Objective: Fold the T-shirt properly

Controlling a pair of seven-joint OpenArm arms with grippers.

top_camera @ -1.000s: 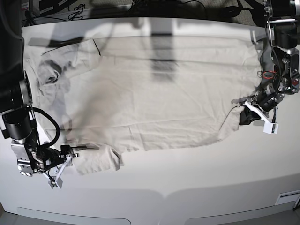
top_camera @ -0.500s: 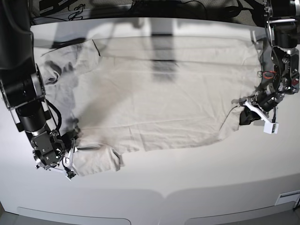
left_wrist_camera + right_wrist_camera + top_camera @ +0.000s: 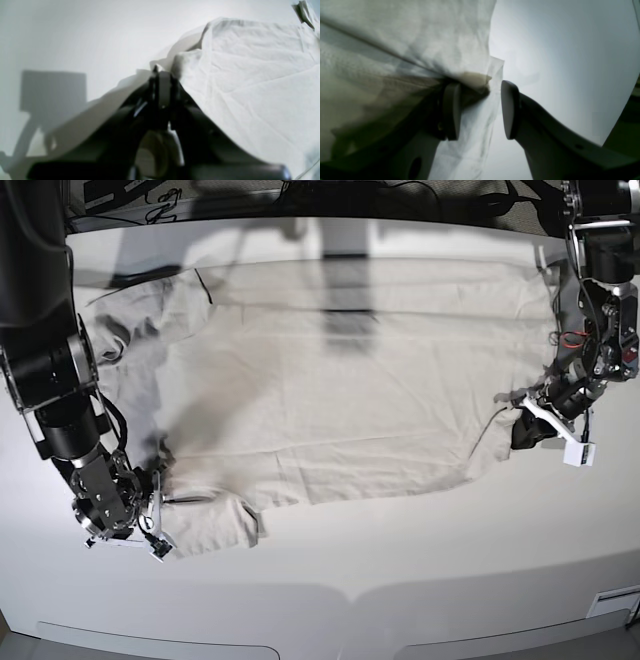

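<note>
The T-shirt (image 3: 340, 380) is thin, matt, wrinkled woven-looking cloth, slightly see-through at its edge. The table (image 3: 420, 560) is smooth, faintly glossy white. The gripper fingers (image 3: 510, 110) look like matt dark plastic.

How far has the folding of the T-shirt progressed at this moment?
Done: no fold yet; the T-shirt lies spread flat on the table. In hand: left gripper pinches the hem corner; right gripper, jaws apart, straddles the sleeve edge. Left: all folds.
</note>
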